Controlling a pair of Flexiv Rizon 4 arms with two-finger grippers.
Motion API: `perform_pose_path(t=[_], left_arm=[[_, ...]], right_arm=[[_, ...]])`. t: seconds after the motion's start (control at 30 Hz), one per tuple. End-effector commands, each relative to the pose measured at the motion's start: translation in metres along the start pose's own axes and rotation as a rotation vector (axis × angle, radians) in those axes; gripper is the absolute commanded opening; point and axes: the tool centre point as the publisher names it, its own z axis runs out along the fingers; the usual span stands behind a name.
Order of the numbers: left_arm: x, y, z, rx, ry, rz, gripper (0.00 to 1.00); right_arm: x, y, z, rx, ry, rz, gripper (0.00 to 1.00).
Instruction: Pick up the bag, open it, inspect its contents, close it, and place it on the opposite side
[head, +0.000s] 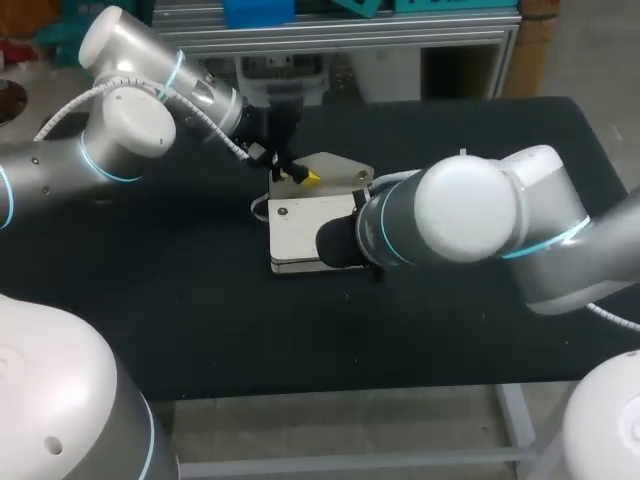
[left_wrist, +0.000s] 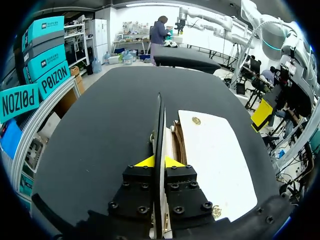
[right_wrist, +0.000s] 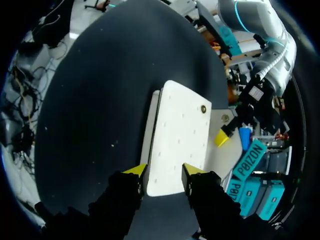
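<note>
Right arm (head: 470, 210) enters from the right side of the head view and lies across the near middle of the black table (head: 150, 300), its wrist covering the right end of the bag (head: 300, 228).

Right gripper (right_wrist: 164, 171): hidden behind its own wrist in the head view. In the right wrist view the two yellow tips stand one on each side of the near end of the bag's white top panel. Both appear to touch its edges, so the fingers are clamped on the bag across its width.

Bag: white, flat-sided, lying at the centre of the table. One brass stud (right_wrist: 203, 108) shows near the far end of the top panel.

Left arm (head: 130, 130) comes in from the left corner and reaches to the far edge of the bag.

Left gripper (left_wrist: 159, 161): fingers closed tight on the flap (left_wrist: 160, 130), which stands upright on edge between the two yellow tips. Brown lining (left_wrist: 177, 145) shows in the gap between the raised flap and the white body beside it.

From the right wrist view, one yellow tip of the left gripper sits just past the right edge of the white panel.
</note>
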Motion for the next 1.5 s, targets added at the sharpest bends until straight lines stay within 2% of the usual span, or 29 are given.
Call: perform_pose_path(t=[0.03,0.27,0.53,1.1,1.5], left_arm=[[-0.005,0.003,0.007,0.0,0.015,0.0,0.0],[-0.008,0.009,0.016,-0.018,0.046,-0.005,0.0],[-0.011,0.014,0.022,-0.019,0.077,-0.016,0.0],[-0.013,0.02,0.031,-0.025,0.11,-0.031,0.0],[-0.013,0.025,0.032,-0.019,0.115,-0.044,0.0]], right_arm=[[0.018,-0.001,0.006,0.01,-0.081,-0.001,0.48],[0.023,-0.009,0.016,0.039,-0.119,-0.004,0.48],[0.02,-0.019,0.027,0.087,-0.168,0.007,0.47],[0.015,-0.025,0.049,0.128,-0.202,0.026,0.45],[0.008,-0.021,0.052,0.14,-0.234,0.07,0.45]])
